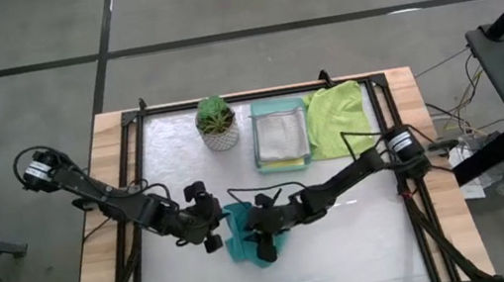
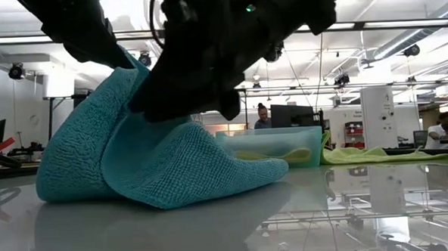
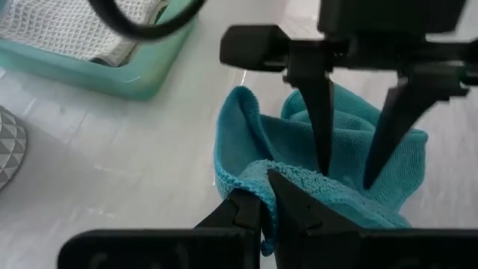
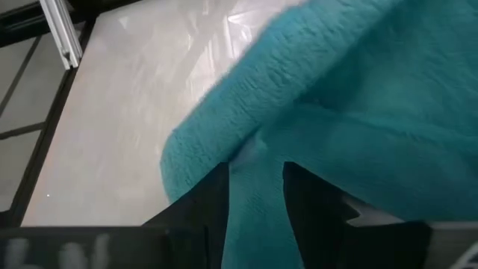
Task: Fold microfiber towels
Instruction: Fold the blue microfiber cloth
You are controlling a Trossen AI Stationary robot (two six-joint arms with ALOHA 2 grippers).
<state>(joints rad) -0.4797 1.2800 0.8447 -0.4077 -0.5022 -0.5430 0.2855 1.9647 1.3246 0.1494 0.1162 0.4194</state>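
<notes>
White surface [image 1: 348,247] holds the teal towel [image 1: 244,240] near the plant [image 1: 217,122]. Left claw [image 1: 215,228] pinches it and right claw [image 1: 258,232] is still part open on it.

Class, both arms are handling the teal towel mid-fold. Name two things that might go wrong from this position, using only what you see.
1. The left tool pinches only a thin edge of the teal towel; that edge may slip free and the fold could collapse.
2. The right tool has cloth between its fingers close beside the left one, so the two might collide or drag the towel in opposite directions, bunching it.
</notes>
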